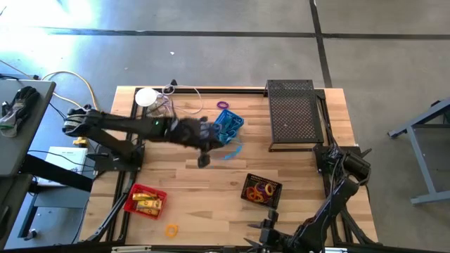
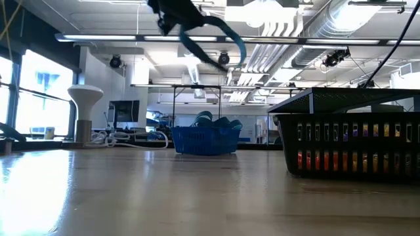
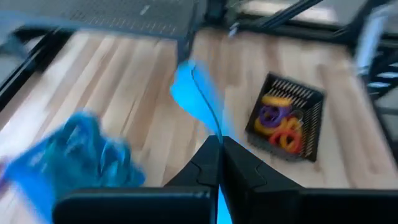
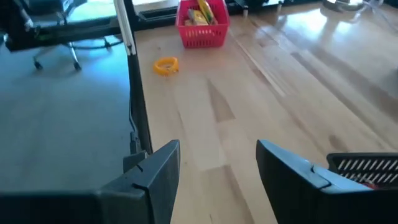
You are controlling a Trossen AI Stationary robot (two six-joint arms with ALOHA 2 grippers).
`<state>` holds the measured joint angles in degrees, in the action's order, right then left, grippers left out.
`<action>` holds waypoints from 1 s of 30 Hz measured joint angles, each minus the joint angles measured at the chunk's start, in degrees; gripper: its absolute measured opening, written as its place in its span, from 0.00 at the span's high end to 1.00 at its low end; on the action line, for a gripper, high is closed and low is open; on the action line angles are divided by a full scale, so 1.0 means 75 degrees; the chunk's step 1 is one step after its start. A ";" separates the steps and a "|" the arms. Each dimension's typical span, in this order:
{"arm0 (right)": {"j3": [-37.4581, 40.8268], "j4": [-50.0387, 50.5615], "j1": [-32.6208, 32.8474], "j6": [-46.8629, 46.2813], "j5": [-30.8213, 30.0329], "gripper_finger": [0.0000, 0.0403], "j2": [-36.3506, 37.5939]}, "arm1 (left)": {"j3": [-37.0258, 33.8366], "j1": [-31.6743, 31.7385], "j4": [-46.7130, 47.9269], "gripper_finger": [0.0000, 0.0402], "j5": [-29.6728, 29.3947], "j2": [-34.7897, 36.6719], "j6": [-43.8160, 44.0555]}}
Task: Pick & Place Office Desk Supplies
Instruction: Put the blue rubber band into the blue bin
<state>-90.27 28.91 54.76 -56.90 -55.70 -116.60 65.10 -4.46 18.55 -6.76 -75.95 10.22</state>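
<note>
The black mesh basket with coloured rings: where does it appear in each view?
High view: black mesh basket, lower centre-right of the wooden table.
Low view: right edge, nearest the camera.
Left wrist view: right of centre.
Right wrist view: only a corner, at the lower right.
Shared landmark: the blue mesh basket, absent from the right wrist view.

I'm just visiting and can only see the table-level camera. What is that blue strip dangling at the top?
Observer: A blue band. The left gripper is shut on it.
Operator: Where over the table?
Observer: From above, it hangs beside the blue basket, toward the table's middle.
Operator: And the other arm?
Observer: The right gripper is open at the table's edge, near the black basket.
</note>
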 joint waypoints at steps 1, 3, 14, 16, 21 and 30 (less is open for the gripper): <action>0.0026 -0.0061 0.0000 -0.0135 -0.0021 0.50 0.0000 | 0.0004 0.0261 -0.0182 1.00 0.0440 -0.0033 -0.0307; 0.0048 -0.0143 0.0000 -0.0337 -0.0044 0.50 -0.0003 | -0.0010 0.0713 -0.0362 1.00 0.0727 -0.0080 -0.0693; 0.0048 -0.0635 0.0000 -0.0626 0.0016 0.50 -0.0017 | -0.0008 0.2687 -0.0975 1.00 0.0681 -0.0983 -0.0450; 0.0045 -0.0855 -0.0003 -0.0644 0.0007 0.50 -0.0106 | -0.0008 0.2972 -0.1363 1.00 0.0814 -0.1326 -0.0452; 0.0051 -0.1089 0.0000 -0.0611 -0.0105 0.50 -0.0277 | -0.0002 0.3606 -0.2193 1.00 0.1586 -0.1866 -0.0294; 0.0051 -0.1064 0.0112 -0.0639 -0.0156 0.50 -0.0277 | -0.0002 0.3822 -0.1820 1.00 0.1924 -0.2821 0.0282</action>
<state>-89.89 20.93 55.60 -61.69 -56.86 -118.67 65.08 24.21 4.90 7.67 -97.10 12.34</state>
